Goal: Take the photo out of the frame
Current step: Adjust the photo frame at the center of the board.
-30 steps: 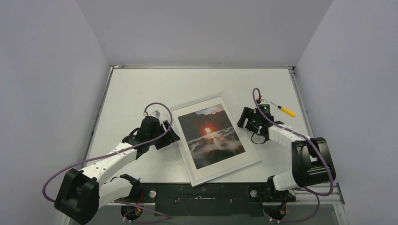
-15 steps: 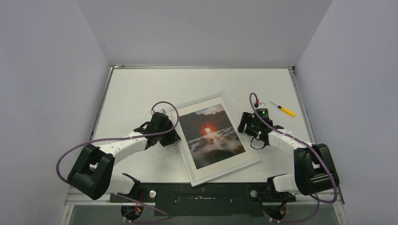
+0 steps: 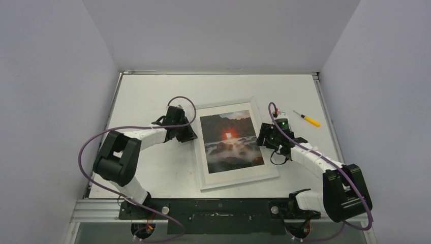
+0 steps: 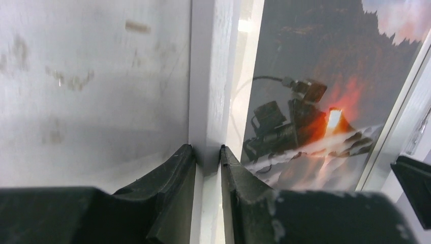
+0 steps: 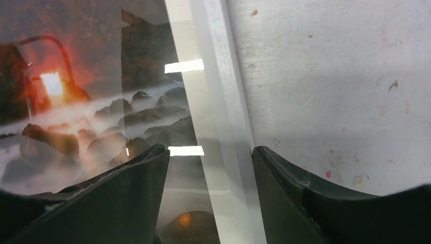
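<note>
Print first: the photo [image 3: 231, 142], a large thin rectangular sunset landscape with an orange-red sun at centre, dark clouds above and misty water over rocks below, sits face up inside the frame [image 3: 239, 178], a flat white rectangular picture frame with a wide border. In your left wrist view the picture's surface is glossy, showing glare and the mirrored shape of an arm.

The frame lies flat on the white table [image 3: 147, 91], about midway between the two arms, with its long sides running away from you and turned slightly.

Your left gripper [image 3: 189, 133] is at the frame's left long edge, drawn in narrow. In its wrist view the two dark fingertips [image 4: 178, 165] press against either side of the raised white outer rail, pinching it.

Your right gripper [image 3: 263, 137] is at the opposite long edge with its jaws standing wide. They straddle the right rail with a gap only on the picture side, one finger over the picture and the other over bare table.

Further back on the right, well apart from the frame, lies a small screwdriver [image 3: 309, 119] with a yellow handle.
</note>
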### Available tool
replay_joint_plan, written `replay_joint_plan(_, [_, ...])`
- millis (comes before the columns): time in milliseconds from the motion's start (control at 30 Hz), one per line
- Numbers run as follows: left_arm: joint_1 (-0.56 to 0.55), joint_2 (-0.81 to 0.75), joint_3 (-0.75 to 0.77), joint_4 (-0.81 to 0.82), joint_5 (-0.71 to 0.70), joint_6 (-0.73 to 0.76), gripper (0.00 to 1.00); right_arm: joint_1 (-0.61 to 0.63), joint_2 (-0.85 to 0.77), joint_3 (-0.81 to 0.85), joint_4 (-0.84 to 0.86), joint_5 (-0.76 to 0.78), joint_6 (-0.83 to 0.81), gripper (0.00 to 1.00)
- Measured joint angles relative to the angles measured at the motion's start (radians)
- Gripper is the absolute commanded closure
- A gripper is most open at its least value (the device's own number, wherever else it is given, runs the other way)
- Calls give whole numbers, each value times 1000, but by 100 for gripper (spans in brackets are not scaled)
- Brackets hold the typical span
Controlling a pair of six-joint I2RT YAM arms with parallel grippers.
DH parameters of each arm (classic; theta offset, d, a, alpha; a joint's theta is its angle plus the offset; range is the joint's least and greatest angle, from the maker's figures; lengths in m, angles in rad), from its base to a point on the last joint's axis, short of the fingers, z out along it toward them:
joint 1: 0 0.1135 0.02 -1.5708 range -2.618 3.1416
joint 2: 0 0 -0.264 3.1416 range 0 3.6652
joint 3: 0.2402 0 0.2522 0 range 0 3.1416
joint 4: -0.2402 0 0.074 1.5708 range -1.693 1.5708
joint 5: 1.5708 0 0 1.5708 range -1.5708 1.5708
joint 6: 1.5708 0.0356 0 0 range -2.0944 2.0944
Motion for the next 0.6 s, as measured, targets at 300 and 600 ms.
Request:
replay_joint_plan(300, [55, 115, 208, -13, 4, 90, 70, 23, -44, -7, -14, 2, 26, 34])
replay_joint_plan(600, [47, 31, 160, -31, -4, 136, 51, 24, -52, -8, -58, 47, 28, 23])
